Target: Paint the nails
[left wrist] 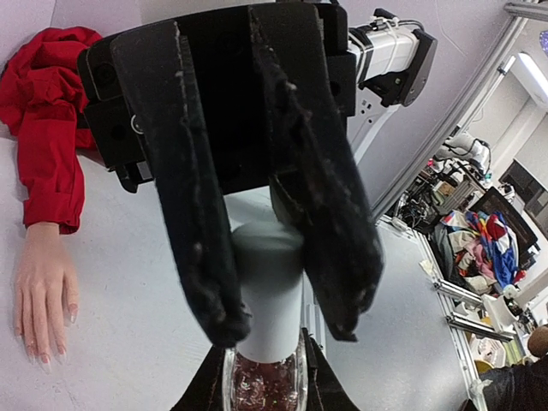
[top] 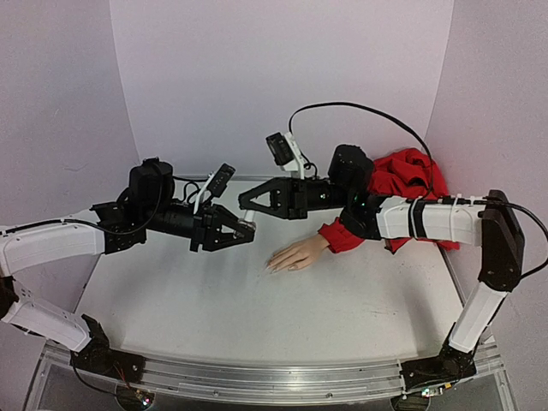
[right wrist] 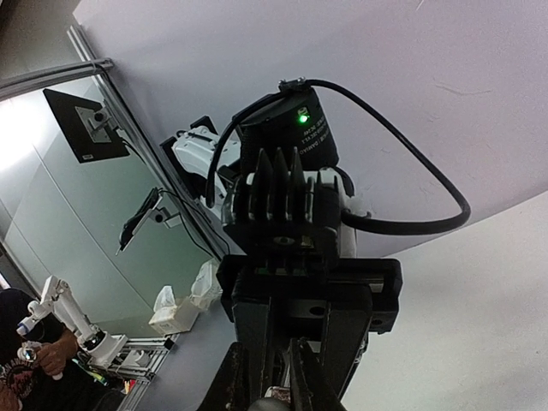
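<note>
Progress stands at the opening stage: no polish shows on the nails [left wrist: 43,360] in either view, though they are too small to judge closely. Left gripper [top: 242,229] is clamped on the glass body of the polish bottle [left wrist: 261,387], which is held in the air with dark red contents visible. Right gripper [top: 242,202] faces it head-on, its fingers [left wrist: 201,214] pressed in on the white cap [left wrist: 267,282], one on each flank. Cap is on and the brush is not out. Remaining, in my judgement: unscrewing, drawing the brush, and every nail. Mannequin hand [top: 295,255] lies palm down on the white table [top: 188,317], below the bottle. It sits a little to the right gripper's side and nearer the arm bases, apart from both tools. Its red sleeve [top: 341,236] runs under the right gripper's wrist to a heap of red cloth [top: 411,175] behind that arm. Clearance: open table lies beneath both grippers and on their base side, so room to descend looks ample. Backdrop walls [top: 282,77] close in behind the tools and beside both elbows, and a black cable [top: 368,107] loops above the right wrist. Drawing the cap back toward the right arm would, I judge, pass over the sleeve rather than the fingers.
</note>
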### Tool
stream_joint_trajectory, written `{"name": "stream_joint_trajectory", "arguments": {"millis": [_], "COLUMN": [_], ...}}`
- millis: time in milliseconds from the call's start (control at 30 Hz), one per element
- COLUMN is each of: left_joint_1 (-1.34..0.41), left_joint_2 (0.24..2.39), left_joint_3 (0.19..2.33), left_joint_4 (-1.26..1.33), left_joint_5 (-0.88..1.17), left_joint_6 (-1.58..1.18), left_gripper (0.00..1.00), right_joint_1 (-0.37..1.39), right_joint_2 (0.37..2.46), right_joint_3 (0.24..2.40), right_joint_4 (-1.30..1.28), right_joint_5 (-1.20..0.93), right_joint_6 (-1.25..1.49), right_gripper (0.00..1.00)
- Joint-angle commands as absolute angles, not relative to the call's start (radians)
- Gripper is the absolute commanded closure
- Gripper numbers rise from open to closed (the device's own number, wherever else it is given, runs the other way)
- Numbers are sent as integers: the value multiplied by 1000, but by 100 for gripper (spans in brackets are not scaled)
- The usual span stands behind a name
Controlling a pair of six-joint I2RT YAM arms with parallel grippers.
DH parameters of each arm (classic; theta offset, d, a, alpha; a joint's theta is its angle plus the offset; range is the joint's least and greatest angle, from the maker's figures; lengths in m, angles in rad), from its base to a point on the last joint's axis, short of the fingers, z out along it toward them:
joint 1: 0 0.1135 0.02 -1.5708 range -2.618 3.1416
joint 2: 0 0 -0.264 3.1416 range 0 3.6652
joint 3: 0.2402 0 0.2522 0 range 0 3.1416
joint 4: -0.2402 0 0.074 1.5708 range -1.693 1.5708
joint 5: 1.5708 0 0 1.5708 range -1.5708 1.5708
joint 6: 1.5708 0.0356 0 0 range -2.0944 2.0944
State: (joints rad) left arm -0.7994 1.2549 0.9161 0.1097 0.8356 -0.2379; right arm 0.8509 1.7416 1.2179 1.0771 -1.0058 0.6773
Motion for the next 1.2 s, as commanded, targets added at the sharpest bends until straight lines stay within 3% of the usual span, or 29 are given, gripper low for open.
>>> {"name": "stream_joint_trajectory", "arguments": {"millis": [0,167,267,367,467,733,867,1067,1167], "left_joint_1": [-795,-795,-795,-795,-795,-796,-795,-795,-795], "left_joint_2": [1223,1183,1203,1248,1289,1272,1225,1162,1155], "left_joint_3": [983,965,976,1009,1029,947,887,855,867], "left_joint_4": [160,163,163,168,167,166,164,140,132], "left_joint_5": [618,136,-156,-263,-248,-62,34,169,277], "left_joint_6": [-220,-172,-136,-96,-79,-94,-90,-104,-106], "left_gripper": [100,100,100,100,100,100,100,100,100], "right_joint_1": [878,923,1004,1127,1198,1179,1113,993,935], "right_joint_2": [1771,1783,1764,1796,1815,1769,1711,1617,1584], "right_joint_3": [1201,1187,1224,1374,1435,1463,1435,1359,1305], "right_joint_4": [1162,1012,696,331,256,325,342,386,442], "right_joint_5": [-1000,-778,-290,362,593,344,98,-258,-438], "right_joint_6": [682,614,536,570,601,475,409,356,344], "right_gripper": [100,100,100,100,100,100,78,36,24]}}
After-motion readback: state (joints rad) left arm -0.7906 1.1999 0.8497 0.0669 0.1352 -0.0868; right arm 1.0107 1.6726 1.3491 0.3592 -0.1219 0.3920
